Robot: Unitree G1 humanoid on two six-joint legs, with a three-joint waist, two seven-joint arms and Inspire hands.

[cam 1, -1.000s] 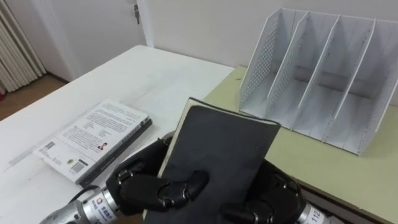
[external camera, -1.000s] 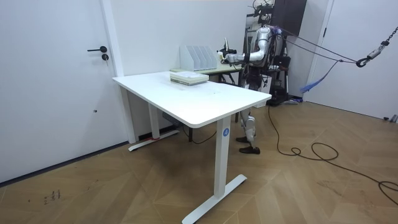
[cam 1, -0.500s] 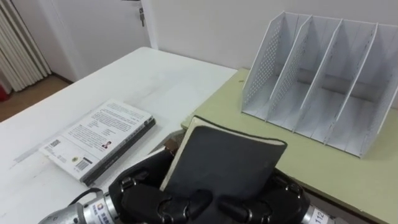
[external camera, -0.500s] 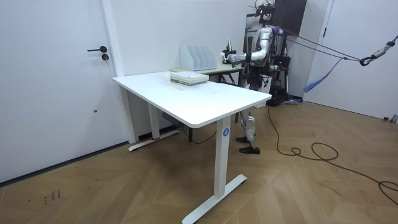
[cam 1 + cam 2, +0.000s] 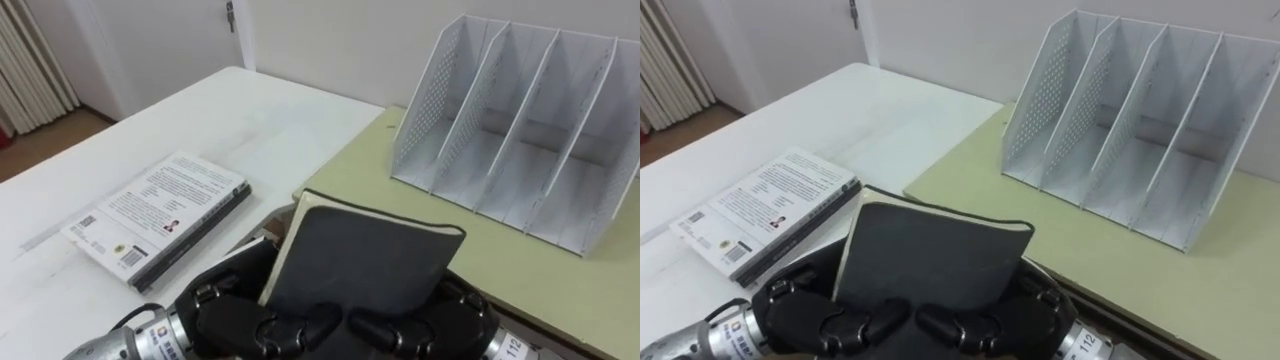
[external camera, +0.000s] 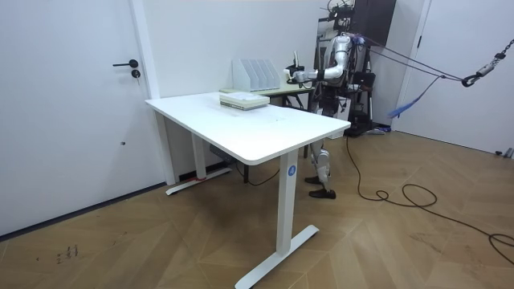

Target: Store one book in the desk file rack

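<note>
The black soft-covered book (image 5: 360, 262) is held tilted upright, low in front of the robot. The left robot hand (image 5: 235, 318) clasps its lower edge with curled fingers, and the right robot hand is still closing around it. The white perforated file rack (image 5: 520, 120) stands well apart on the pale green surface (image 5: 560, 290), its slots empty. The carrying step seems to be in hand. Next, the book needs bringing forward and lining up edge-on with a slot.
</note>
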